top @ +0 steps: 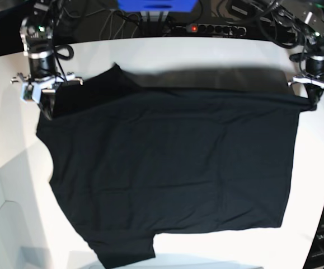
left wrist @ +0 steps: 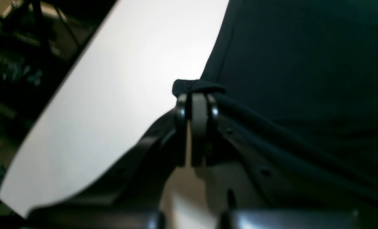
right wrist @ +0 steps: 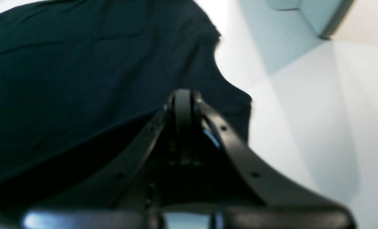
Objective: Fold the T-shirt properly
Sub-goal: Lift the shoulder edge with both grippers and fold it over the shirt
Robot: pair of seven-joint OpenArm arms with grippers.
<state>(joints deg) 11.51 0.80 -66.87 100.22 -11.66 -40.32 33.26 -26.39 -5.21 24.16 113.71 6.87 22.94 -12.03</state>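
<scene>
On the white table (top: pixel 206 50) the black T-shirt (top: pixel 173 174) lies spread plain side up, long axis running left-right in the base view. Left gripper (top: pixel 313 102) and right gripper (top: pixel 45 106) are each clamped on a far-edge corner, lifting it.

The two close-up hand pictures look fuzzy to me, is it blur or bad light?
Both: the left wrist view is soft, with glare on the table; the right wrist view smears the T-shirt edge; the base view is sharp, though the black cloth shows little detail.

Both wrist views blurring, close gripper parts out of focus. Tabletop (top: pixel 206 50) glaring white in base view. T-shirt (top: pixel 173 168) casting dark shadow band toward tabletop's far edge.
</scene>
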